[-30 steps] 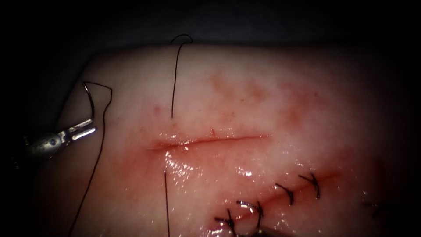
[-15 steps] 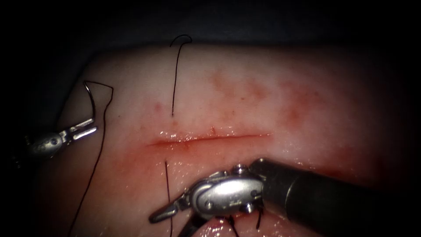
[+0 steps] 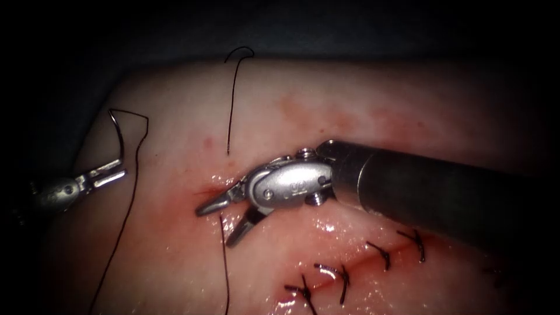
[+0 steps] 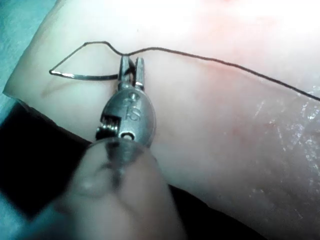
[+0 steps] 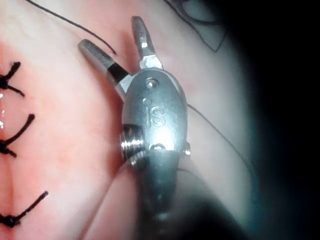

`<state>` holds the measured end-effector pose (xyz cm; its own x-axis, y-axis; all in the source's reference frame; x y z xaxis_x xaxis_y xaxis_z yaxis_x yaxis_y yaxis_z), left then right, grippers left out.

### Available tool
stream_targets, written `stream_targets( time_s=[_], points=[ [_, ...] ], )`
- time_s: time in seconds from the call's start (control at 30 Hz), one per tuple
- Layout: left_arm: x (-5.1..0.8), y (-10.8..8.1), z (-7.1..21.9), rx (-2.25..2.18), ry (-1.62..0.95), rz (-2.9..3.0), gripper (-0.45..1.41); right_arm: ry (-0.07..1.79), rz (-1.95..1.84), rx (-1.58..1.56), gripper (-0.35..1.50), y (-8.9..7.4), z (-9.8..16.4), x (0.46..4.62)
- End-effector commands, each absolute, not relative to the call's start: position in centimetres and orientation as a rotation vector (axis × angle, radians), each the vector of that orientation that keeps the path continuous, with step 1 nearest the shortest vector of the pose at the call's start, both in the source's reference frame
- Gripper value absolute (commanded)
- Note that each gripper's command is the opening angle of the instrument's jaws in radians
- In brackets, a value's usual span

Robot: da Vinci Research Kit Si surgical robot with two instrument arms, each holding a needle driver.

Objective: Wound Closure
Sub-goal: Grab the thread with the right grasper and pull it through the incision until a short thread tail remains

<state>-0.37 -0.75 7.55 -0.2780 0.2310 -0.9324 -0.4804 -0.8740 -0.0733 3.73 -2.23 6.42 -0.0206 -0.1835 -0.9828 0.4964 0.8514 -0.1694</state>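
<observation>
Endoscope view: your right tool [image 3: 219,220] spread, empty, over the thread [image 3: 223,256]; left tool [image 3: 108,172] pinches needle [image 3: 118,133] (prob. near its tip) — grab squarely.

Pale pink tissue [image 3: 361,99], reddened and glossy along the cut [image 3: 344,182]. Black thread [image 3: 232,99]; black stitches [image 3: 382,256]. Silvery steel left tool [image 3: 111,172] and right tool [image 3: 219,219], the latter on a dark grey shaft [image 3: 443,195]. Dull metallic needle [image 3: 119,134].

A dark surface [image 3: 350,29] lies at the back, and four knotted black stitches [image 3: 382,256] sit in a slanting row.
</observation>
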Motion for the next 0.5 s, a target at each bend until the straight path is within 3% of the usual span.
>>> stream_targets(
  time_s=[0.03, 0.1, 0.17, 0.2, 0.23, 0.27, 0.5],
  points=[
    [-0.44, -0.71, 7.6, -1.54, 0.309, 2.182, -0.45, 1.502, -0.56, 0.26, 1.16, -2.22, 6.46, 3.86],
    [-0.44, -0.71, 7.6, -1.54, 0.309, 2.182, -0.45, 1.504, -0.567, 0.261, 1.06, -2.26, 6.48, 3.9],
    [-0.44, -0.71, 7.6, -1.54, 0.309, 2.182, -0.45, 1.485, -0.584, 0.28, 0.74, -2.32, 6.5, 3.94],
    [-0.44, -0.71, 7.6, -1.54, 0.31, 2.182, -0.45, 1.452, -0.588, 0.315, 0.52, -2.34, 6.51, 3.95],
    [-0.44, -0.71, 7.6, -1.54, 0.309, 2.182, -0.45, 1.382, -0.6, 0.372, -0.01, -2.36, 6.51, 3.95],
    [-0.44, -0.71, 7.6, -1.541, 0.31, 2.182, -0.45, 1.33, -0.613, 0.412, -0.35, -2.37, 6.52, 3.94],
    [-0.42, -0.71, 7.59, -1.543, 0.307, 2.182, -0.45, 1.25, -0.647, 0.478, -0.35, -2.62, 6.38, 3.8]
  ],
)
